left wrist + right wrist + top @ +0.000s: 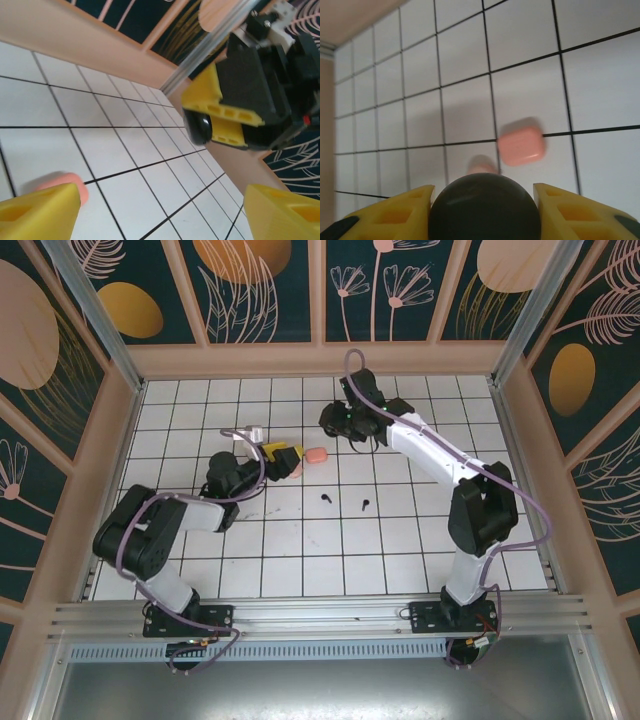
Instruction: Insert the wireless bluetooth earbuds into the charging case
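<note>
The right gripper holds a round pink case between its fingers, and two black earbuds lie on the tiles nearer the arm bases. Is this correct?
Only the colour is wrong. The round case held by the right gripper between its fingers is black, not pink, as the right wrist view shows. The two black earbuds lie as you say.

Bright, even light, soft shadows; the pink charging case (521, 145) looks blurred.

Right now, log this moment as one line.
left tool: open, near pink case | right tool: shut on black case | two black earbuds: loose on table
</note>
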Robot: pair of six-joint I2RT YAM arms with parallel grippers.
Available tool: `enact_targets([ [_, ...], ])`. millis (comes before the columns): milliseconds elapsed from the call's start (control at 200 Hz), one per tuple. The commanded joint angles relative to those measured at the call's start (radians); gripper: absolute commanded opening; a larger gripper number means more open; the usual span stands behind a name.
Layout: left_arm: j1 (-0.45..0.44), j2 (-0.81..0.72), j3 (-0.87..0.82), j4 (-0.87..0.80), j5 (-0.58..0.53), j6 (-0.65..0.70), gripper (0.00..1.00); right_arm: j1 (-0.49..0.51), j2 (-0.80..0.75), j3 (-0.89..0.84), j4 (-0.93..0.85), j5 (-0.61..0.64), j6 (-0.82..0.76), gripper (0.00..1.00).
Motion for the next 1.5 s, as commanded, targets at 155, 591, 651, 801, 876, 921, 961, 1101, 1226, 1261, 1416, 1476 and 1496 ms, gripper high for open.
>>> enact_targets([
  [155, -0.015, 0.199, 0.015, 0.488, 0.019, -0.162, 0.71, 0.029, 0.038, 0.041, 0.112, -0.062, 0.259, 0.31],
  [591, -0.029, 0.299, 0.089, 0.592, 0.013, -0.211, 0.59, 0.094, 0.121, 0.145, 0.071, -0.042, 0.272, 0.31],
  [651, -0.029, 0.298, 0.092, 0.592, 0.005, -0.212, 0.59, 0.097, 0.121, 0.139, 0.073, -0.043, 0.272, 0.31],
  [801, -0.029, 0.298, 0.109, 0.593, -0.014, -0.211, 0.59, 0.106, 0.115, 0.127, 0.071, -0.033, 0.266, 0.31],
  [876, -0.029, 0.296, 0.116, 0.593, -0.023, -0.212, 0.59, 0.109, 0.113, 0.119, 0.071, -0.029, 0.266, 0.31],
  [921, -0.030, 0.291, 0.118, 0.593, -0.029, -0.210, 0.59, 0.110, 0.111, 0.115, 0.070, -0.026, 0.266, 0.31],
  [961, -0.029, 0.288, 0.118, 0.593, -0.038, -0.208, 0.59, 0.112, 0.110, 0.112, 0.071, -0.026, 0.265, 0.31],
  [1101, -0.029, 0.274, 0.122, 0.593, -0.060, -0.201, 0.59, 0.119, 0.105, 0.108, 0.063, -0.011, 0.257, 0.31],
  [1226, -0.029, 0.265, 0.123, 0.593, -0.078, -0.197, 0.59, 0.122, 0.102, 0.107, 0.061, -0.005, 0.254, 0.31],
  [1261, -0.029, 0.263, 0.125, 0.593, -0.078, -0.197, 0.59, 0.124, 0.102, 0.106, 0.059, -0.002, 0.253, 0.31],
  [1416, -0.029, 0.242, 0.130, 0.593, -0.069, -0.196, 0.63, 0.124, 0.108, 0.102, 0.058, 0.001, 0.253, 0.30],
  [1476, -0.029, 0.232, 0.127, 0.593, -0.074, -0.190, 0.64, 0.124, 0.110, 0.099, 0.060, 0.000, 0.254, 0.30],
  [1496, -0.029, 0.229, 0.125, 0.593, -0.077, -0.188, 0.64, 0.123, 0.110, 0.101, 0.061, -0.003, 0.254, 0.30],
])
